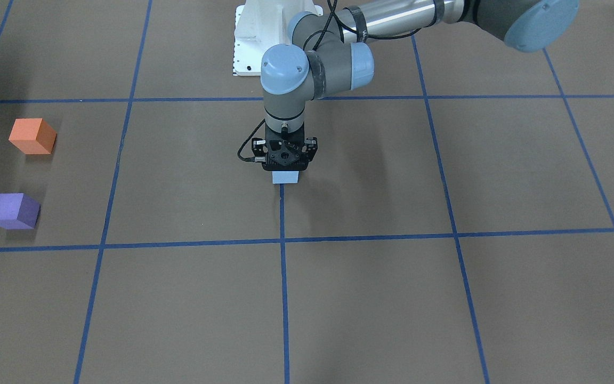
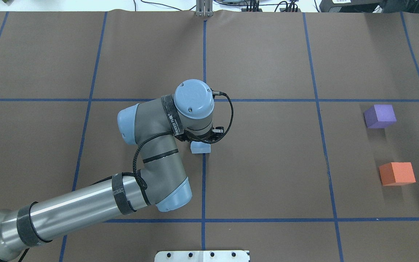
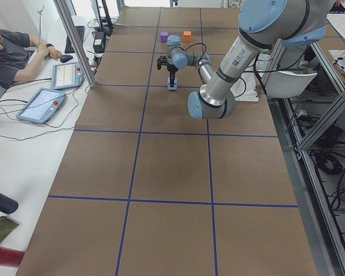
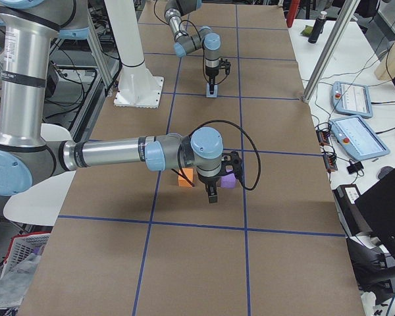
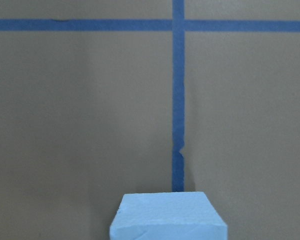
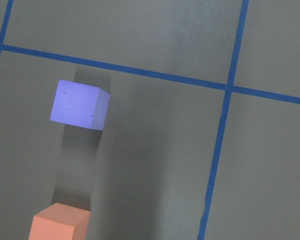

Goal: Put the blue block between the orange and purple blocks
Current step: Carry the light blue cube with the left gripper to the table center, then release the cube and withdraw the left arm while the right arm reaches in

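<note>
pale blue foam block (image 1: 286, 177), matte, roughly a cube so no long axis, edges square to the tape lines (image 1: 282, 218). it sits mid counter (image 1: 371, 176), right under the left hand (image 1: 285, 168). can't tell if that hand's pinching it. orange block (image 1: 32, 136) and purple block (image 1: 13, 210) lie well apart from it.

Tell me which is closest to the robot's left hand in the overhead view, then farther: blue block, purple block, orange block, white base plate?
1. Blue block: right under the left hand.
2. White base plate: bottom edge, middle.
3. Purple block and orange block: far right; purple is a bit closer.
</note>
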Tool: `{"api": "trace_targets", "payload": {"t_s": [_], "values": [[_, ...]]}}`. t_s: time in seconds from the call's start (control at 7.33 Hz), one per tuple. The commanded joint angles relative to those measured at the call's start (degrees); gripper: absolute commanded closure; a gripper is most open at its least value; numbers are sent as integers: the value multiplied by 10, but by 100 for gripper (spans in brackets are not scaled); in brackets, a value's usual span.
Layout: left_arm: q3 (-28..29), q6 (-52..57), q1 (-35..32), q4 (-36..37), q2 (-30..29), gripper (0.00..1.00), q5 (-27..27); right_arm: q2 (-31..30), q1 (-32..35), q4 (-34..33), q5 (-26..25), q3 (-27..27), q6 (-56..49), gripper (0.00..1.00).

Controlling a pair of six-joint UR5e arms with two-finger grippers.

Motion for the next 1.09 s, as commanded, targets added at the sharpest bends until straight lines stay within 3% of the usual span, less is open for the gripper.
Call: {"api": "trace_targets", "payload": {"t_s": [0.0, 0.27, 0.41, 0.68, 0.95], "values": [[-35, 38, -19, 10, 1, 1, -6, 1, 0, 0, 1, 24, 2, 0], [-120, 143, -78, 82, 60, 1, -60, 8, -14, 0, -1, 60, 6, 0], [-177, 208, -109, 89, 135, 1, -84, 38, -30, -1, 1, 66, 62, 0], [-261, 371, -201, 91, 277, 1, -141, 84, -126, -2, -5, 97, 209, 0], [-298, 578, -317, 90, 405, 1, -164, 138, -234, -3, -55, 127, 355, 0]]}}
